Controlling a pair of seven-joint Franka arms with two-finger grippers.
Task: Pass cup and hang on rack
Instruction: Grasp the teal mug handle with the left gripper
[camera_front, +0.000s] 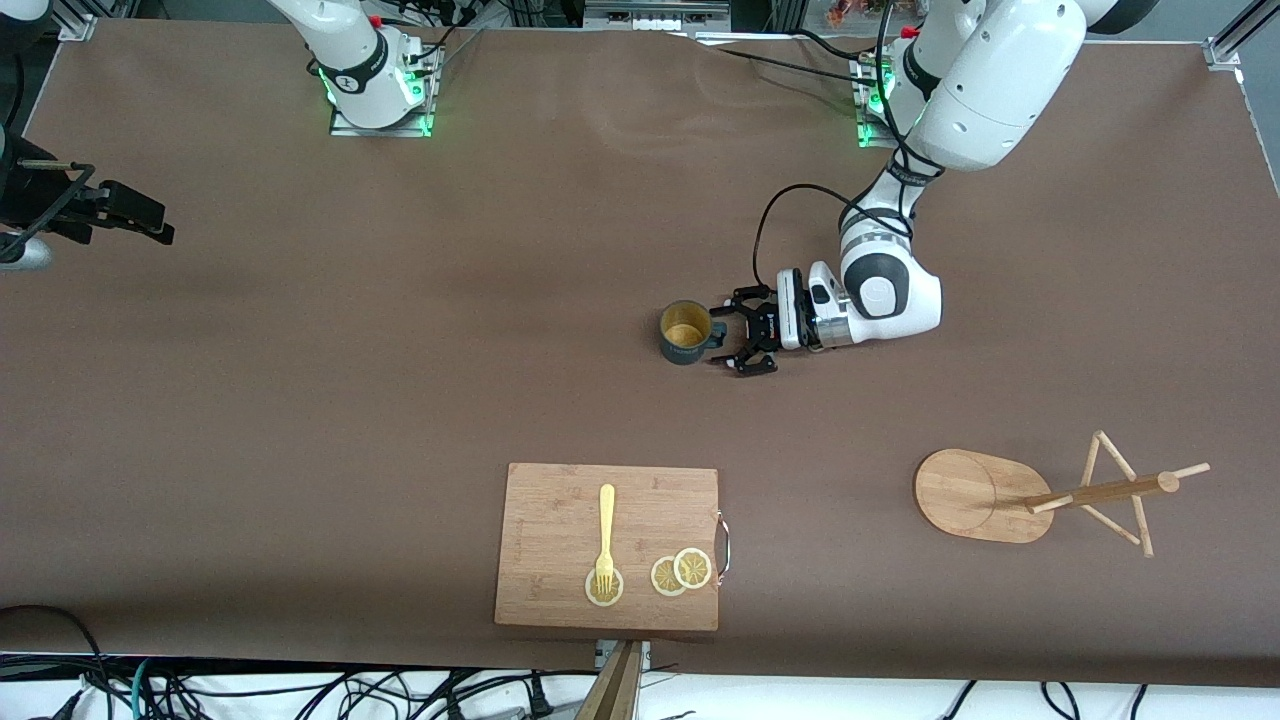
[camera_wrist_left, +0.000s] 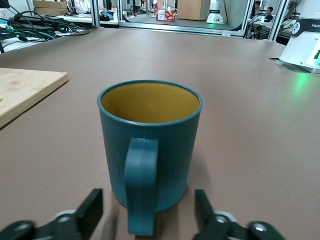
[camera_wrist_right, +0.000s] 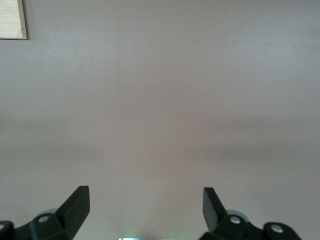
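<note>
The dark teal cup (camera_front: 685, 333) stands upright on the table, its yellowish inside showing and its handle turned toward my left gripper (camera_front: 730, 337). That gripper is low over the table, open, one finger on each side of the handle without touching it. In the left wrist view the cup (camera_wrist_left: 150, 145) fills the middle and the left gripper (camera_wrist_left: 147, 200) straddles the handle. The wooden rack (camera_front: 975, 495) stands toward the left arm's end, nearer the front camera than the cup. My right gripper (camera_front: 140, 215) waits open and empty at the right arm's end; the right wrist view shows it (camera_wrist_right: 145, 195) over bare table.
A bamboo cutting board (camera_front: 560, 500) lies near the front edge with a yellow fork (camera_front: 605, 535) and lemon slices (camera_front: 680, 572) on it. Its corner shows in the left wrist view (camera_wrist_left: 25, 90). A light wooden corner (camera_wrist_right: 11, 20) shows in the right wrist view.
</note>
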